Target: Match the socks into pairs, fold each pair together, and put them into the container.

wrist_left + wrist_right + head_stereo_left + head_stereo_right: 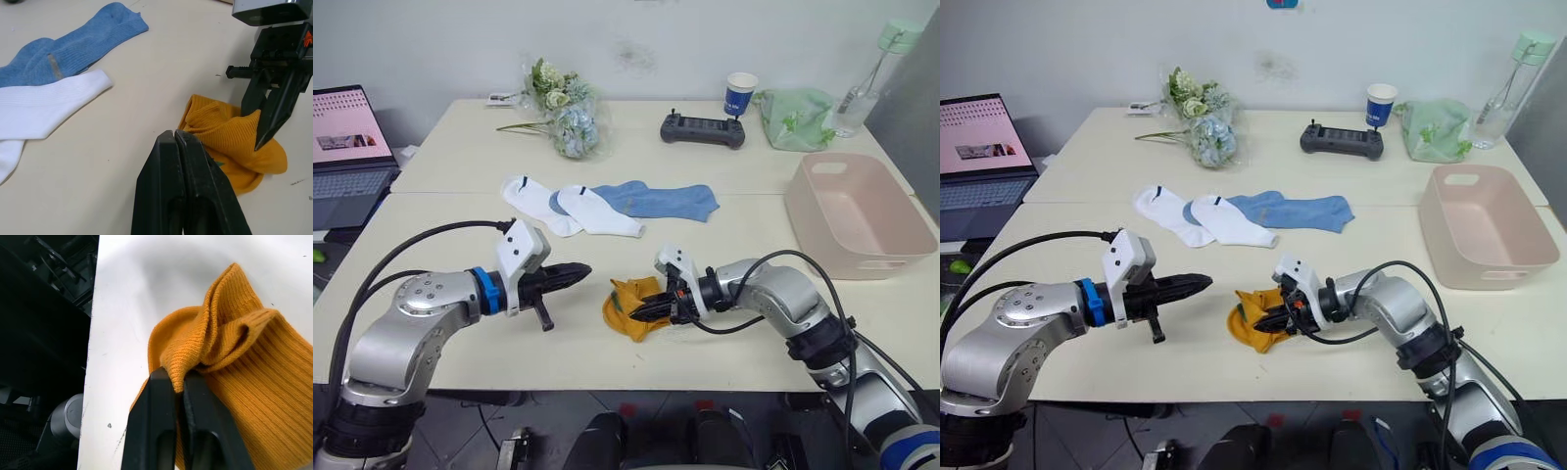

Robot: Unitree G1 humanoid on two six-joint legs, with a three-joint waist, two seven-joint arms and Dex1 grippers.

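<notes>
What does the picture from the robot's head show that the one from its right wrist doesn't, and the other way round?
The left eye view alone takes in the pale pink tub, the two white socks, the light blue socks, a paper cup, a controller, flowers, a laptop, and the shut left gripper. The right wrist view alone shows the ribbed knit up close, a fold pinched between the black fingers. Both show the mustard-orange socks in the right gripper, near the table's front edge.
</notes>
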